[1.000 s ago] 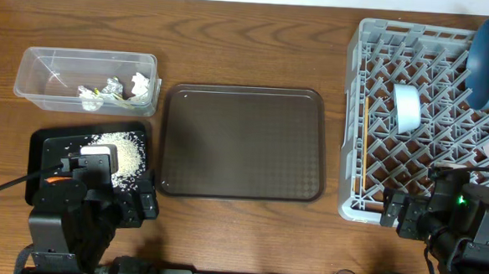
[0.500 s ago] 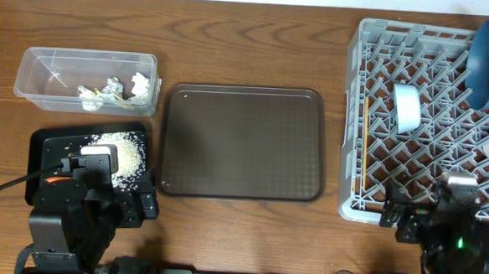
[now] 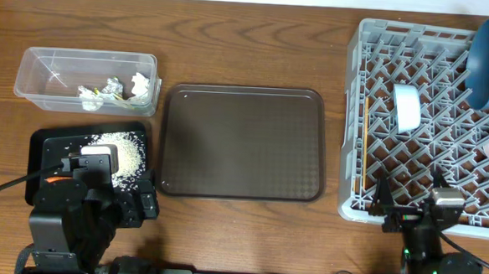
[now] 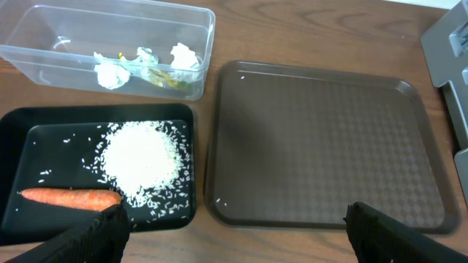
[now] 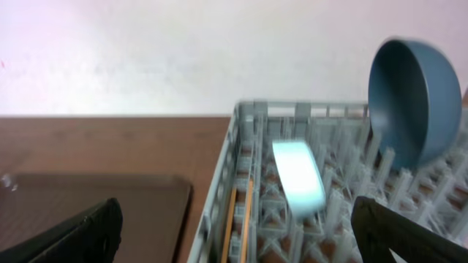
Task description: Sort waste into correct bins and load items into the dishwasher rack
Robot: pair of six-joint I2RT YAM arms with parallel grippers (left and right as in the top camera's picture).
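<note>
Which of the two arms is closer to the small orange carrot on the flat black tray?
Left. The left gripper hangs open well above the small orange carrot in the flat black tray; the right gripper is across the table, at the light grey dishwasher rack.

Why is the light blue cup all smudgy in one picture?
Right wrist view: the whole picture is soft, so the light blue cup and dark blue plate have fuzzy edges. Overhead view: that cup looks crisp. Left wrist view: sharp too, single grains of rice show next to the carrot.
</note>
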